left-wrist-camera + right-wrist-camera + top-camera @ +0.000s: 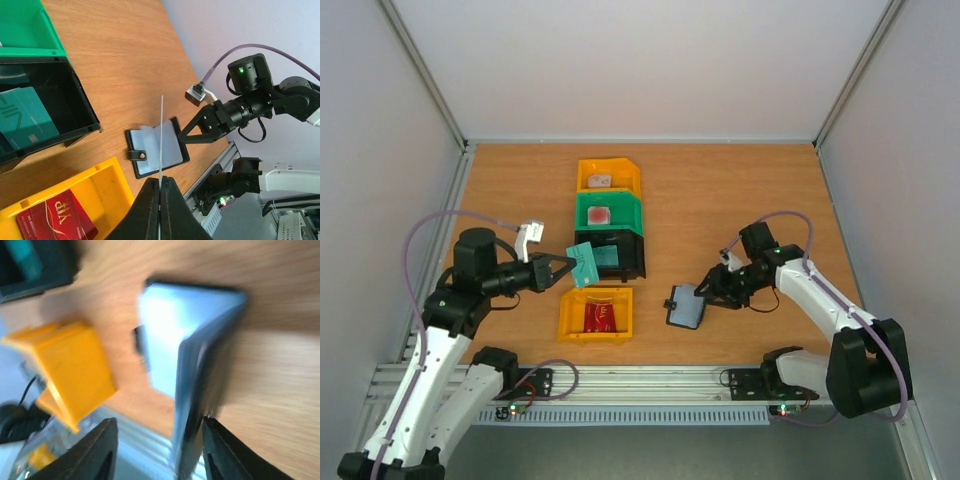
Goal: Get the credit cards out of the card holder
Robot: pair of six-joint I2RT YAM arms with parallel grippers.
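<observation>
A teal credit card (583,265) is clamped between the closed fingers of the left gripper (570,267) and is held in the air just left of the black bin (638,255), left of the frame's centre in the top view. In the left wrist view this card is seen edge-on as a thin pale line rising from the pinched fingertips (152,200).

The card holder (685,306) is found on the wooden table (740,190), right of the near yellow bin (567,318). It is shown lying open in the left wrist view, its shiny grey-blue pockets turned up and one leaf raised. The right gripper (706,293) is placed at the holder's right edge with its jaws spread apart, the raised leaf between them. The right wrist view is blurred, so contact cannot be told.

Another teal card (25,122) is seen lying in the black bin. A red card (55,220) marked VIP is seen in the near yellow bin. A green bin (582,212) and a far yellow bin (585,178) are lined up above the black one.
</observation>
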